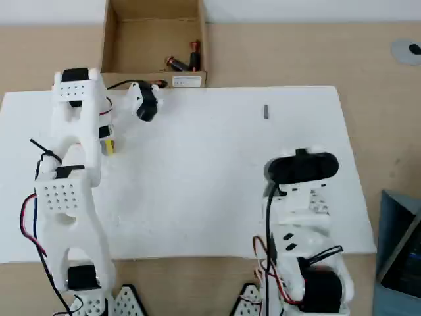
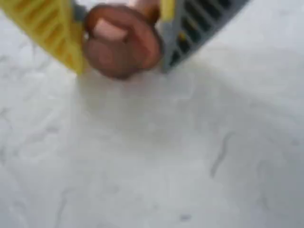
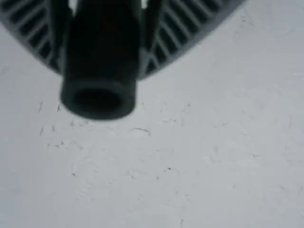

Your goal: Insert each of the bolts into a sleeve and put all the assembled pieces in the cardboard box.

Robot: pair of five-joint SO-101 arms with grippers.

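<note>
A copper bolt (image 2: 118, 42) sits head-on between a yellow finger (image 2: 52, 33) and a grey finger (image 2: 199, 23) of my left gripper (image 2: 121, 59), which is shut on it just above the white mat. In the high view this gripper (image 1: 107, 143) is at the mat's left side. My right gripper (image 3: 99, 57) is shut on a dark sleeve (image 3: 97, 85), open end showing, low over the mat; that arm (image 1: 301, 168) stands at the right. A loose grey sleeve (image 1: 266, 112) lies at the mat's far right. The cardboard box (image 1: 112, 39) holds assembled pieces (image 1: 184, 62).
The white mat (image 1: 197, 191) covers most of the wooden table, with free room between the two arms. A dark blue object (image 1: 401, 257) stands at the right edge. A small grey disc (image 1: 408, 51) lies at the far right corner.
</note>
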